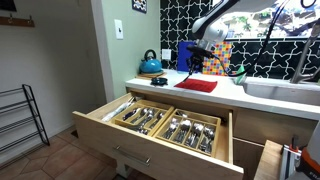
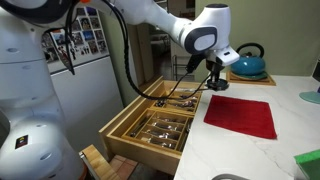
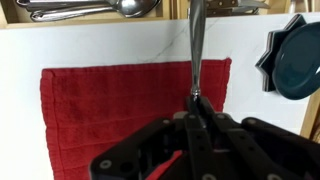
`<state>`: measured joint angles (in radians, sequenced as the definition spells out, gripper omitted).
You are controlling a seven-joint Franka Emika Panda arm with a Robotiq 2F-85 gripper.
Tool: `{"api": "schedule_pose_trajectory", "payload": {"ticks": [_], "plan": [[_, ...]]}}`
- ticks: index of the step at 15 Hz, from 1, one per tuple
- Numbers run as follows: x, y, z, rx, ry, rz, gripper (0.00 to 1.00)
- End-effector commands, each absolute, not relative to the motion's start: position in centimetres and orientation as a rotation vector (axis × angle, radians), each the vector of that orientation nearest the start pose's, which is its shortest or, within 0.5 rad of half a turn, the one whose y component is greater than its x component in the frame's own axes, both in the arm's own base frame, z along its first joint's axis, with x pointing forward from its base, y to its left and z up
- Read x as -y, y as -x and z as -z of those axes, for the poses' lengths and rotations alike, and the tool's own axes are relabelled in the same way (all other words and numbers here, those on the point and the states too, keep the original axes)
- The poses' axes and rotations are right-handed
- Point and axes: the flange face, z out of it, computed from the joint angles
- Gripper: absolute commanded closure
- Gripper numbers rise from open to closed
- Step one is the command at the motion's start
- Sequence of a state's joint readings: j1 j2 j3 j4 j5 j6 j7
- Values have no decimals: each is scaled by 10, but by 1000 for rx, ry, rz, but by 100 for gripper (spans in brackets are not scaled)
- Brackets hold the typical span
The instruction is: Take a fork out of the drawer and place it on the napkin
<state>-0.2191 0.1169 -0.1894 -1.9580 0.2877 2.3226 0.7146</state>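
In an exterior view we are seeing the drawer (image 1: 108,138) standing open under the counter, while the napkin (image 1: 197,85) is lying flat on the countertop beneath the gripper (image 1: 192,66). In an exterior view the gripper (image 2: 212,86) is hovering over the napkin's (image 2: 240,115) edge nearest the drawer (image 2: 135,148). In the wrist view the gripper (image 3: 195,100) is pinching a silver utensil (image 3: 196,45) by its handle above the red cloth. The utensil's handle is running out of frame.
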Motion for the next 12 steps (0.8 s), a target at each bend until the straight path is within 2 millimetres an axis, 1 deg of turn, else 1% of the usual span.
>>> {"api": "schedule_pose_trajectory", "payload": {"ticks": [1,5,8,12], "plan": [[272,-592,-433,-1784,2258,214,98],[298,-620,-415,-1791,2246,125,98],[311,-640,-401,-1793,2232,81,98],[324,-657,-381,-1790,2248,54,98]]}}
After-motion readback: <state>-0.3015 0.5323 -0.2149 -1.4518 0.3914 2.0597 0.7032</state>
